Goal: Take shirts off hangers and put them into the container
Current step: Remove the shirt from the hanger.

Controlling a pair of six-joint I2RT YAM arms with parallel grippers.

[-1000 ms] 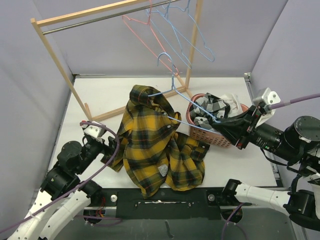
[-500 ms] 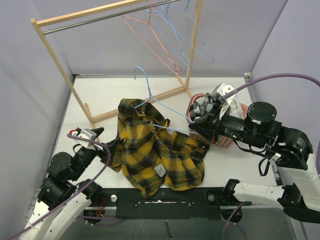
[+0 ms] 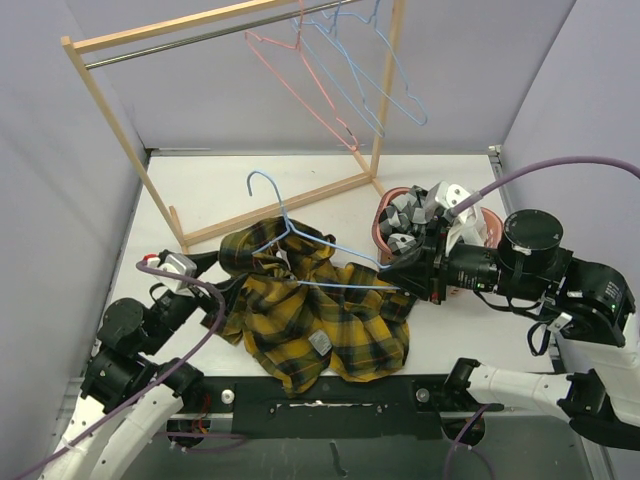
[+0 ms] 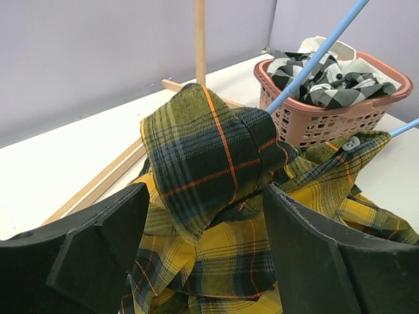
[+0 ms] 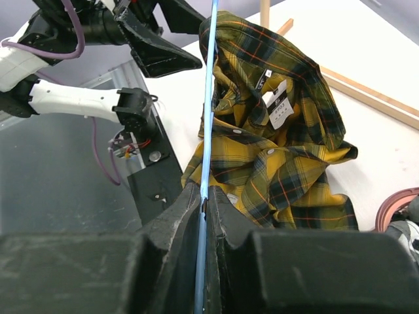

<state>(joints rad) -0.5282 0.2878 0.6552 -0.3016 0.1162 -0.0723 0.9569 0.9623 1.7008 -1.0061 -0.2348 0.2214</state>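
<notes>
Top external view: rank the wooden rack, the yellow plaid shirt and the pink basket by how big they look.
1. wooden rack
2. yellow plaid shirt
3. pink basket, partly hidden behind the right arm, so its full extent is unsure

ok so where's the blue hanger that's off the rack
Top view, mid-table: the light blue hanger lies across the yellow plaid shirt, hook toward the rack, its other end pinched in the right gripper beside the pink basket.
</notes>
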